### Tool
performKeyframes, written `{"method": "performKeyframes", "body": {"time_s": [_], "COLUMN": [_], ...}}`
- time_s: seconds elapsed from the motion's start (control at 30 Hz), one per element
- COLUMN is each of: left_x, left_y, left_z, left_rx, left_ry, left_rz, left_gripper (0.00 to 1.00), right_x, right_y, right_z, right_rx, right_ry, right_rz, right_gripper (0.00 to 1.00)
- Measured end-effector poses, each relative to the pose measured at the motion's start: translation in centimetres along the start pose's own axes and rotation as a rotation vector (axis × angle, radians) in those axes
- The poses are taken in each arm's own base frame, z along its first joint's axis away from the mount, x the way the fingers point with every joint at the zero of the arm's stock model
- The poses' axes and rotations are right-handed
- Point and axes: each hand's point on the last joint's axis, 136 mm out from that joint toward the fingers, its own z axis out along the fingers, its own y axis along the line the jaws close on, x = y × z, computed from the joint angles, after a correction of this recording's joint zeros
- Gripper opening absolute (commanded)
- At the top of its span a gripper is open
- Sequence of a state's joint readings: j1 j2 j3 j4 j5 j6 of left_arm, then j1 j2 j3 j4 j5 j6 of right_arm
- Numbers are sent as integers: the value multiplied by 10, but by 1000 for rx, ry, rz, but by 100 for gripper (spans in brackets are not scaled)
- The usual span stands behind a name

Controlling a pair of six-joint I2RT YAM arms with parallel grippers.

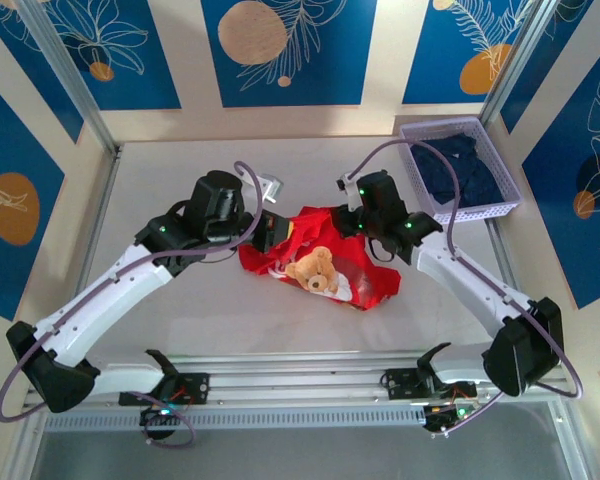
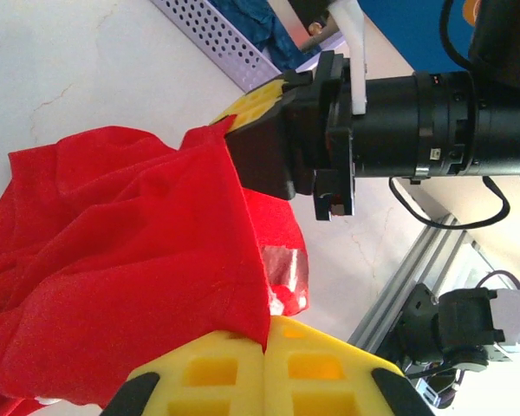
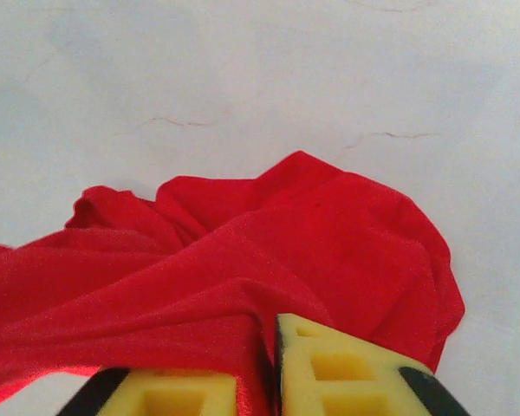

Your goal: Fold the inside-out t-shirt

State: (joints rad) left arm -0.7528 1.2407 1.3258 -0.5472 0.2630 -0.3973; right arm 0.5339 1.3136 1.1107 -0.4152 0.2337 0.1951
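Observation:
The inside-out t-shirt (image 1: 372, 282) lies crumpled in the middle of the table, with a tan teddy-bear print (image 1: 315, 270) facing up. My left gripper (image 1: 277, 228) is at the shirt's left upper edge. In the left wrist view its yellow fingers (image 2: 217, 373) are shut on a fold of the red cloth (image 2: 130, 234). My right gripper (image 1: 348, 218) is at the shirt's upper right edge, a short way from the left one. Its yellow fingers (image 3: 347, 364) pinch a ridge of the red cloth (image 3: 329, 243), which runs down between them.
A lilac mesh basket (image 1: 480, 212) holding dark navy clothing (image 1: 460, 165) stands at the back right, close behind the right arm. An aluminium rail (image 1: 310, 375) runs along the near edge. Bare grey table lies left of and behind the shirt.

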Motion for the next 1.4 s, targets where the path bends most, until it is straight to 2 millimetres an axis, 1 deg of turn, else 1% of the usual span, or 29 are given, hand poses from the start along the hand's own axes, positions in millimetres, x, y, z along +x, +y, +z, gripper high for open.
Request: {"method": "performKeyframes", "body": {"time_s": [0.03,0.1,0.17,0.2,0.3,0.37,0.43,0.5,0.7,0.77,0.8,0.87,0.93,0.97,1.03,1.07,1.1,1.23,1.27,1.33,1.4], "left_x": [-2,-8,-10,-10,-10,-10,-11,-11,-11,-11,-11,-11,-11,-12,-13,-13,-14,-19,-21,-20,-15], "left_y": [0,0,0,0,0,-1,-2,-3,-5,-7,-7,-9,-9,-10,-10,-9,-9,-8,-6,-2,6], "left_z": [1,3,6,7,13,14,14,14,14,13,12,11,10,9,7,5,4,-9,-15,-27,-38], "left_rx": [1,2,3,5,12,20,26,32,43,50,53,59,61,61,58,53,48,17,3,-31,-75], "left_ry": [-9,-29,-35,-35,-30,-29,-28,-30,-27,-26,-26,-27,-30,-32,-38,-44,-49,-91,-112,-150,-183], "left_rz": [-13,-30,-41,-46,-54,-54,-53,-52,-50,-49,-49,-47,-42,-38,-27,-19,-15,42,56,88,118], "left_gripper": [0,0,0,0,0,0,0,0,0,0,0,0,0,0,0,0,4,35,40,45,49], "right_x": [1,6,8,8,3,-10,-20,-22,-16,-16,-15,-14,-13,-11,-11,-13,-14,-17,-18,-21,-23], "right_y": [1,4,16,24,49,67,79,88,109,114,116,119,119,119,117,116,116,112,110,107,103], "right_z": [0,-3,-12,-20,-51,-72,-80,-80,-64,-63,-63,-60,-55,-52,-51,-51,-53,-64,-66,-69,-72], "right_rx": [7,9,-43,-86,-232,-337,-417,-484,-638,-675,-688,-710,-712,-711,-707,-705,-703,-697,-695,-695,-698], "right_ry": [8,23,12,-8,-98,-177,-227,-237,-210,-214,-215,-214,-205,-199,-198,-203,-214,-249,-252,-256,-258], "right_rz": [-17,-50,-95,-116,-161,-197,-229,-254,-301,-314,-320,-335,-340,-339,-338,-332,-334,-327,-317,-294,-265], "right_gripper": [40,47,56,58,60,60,60,60,60,57,53,33,17,10,0,0,0,0,0,0,0]}}
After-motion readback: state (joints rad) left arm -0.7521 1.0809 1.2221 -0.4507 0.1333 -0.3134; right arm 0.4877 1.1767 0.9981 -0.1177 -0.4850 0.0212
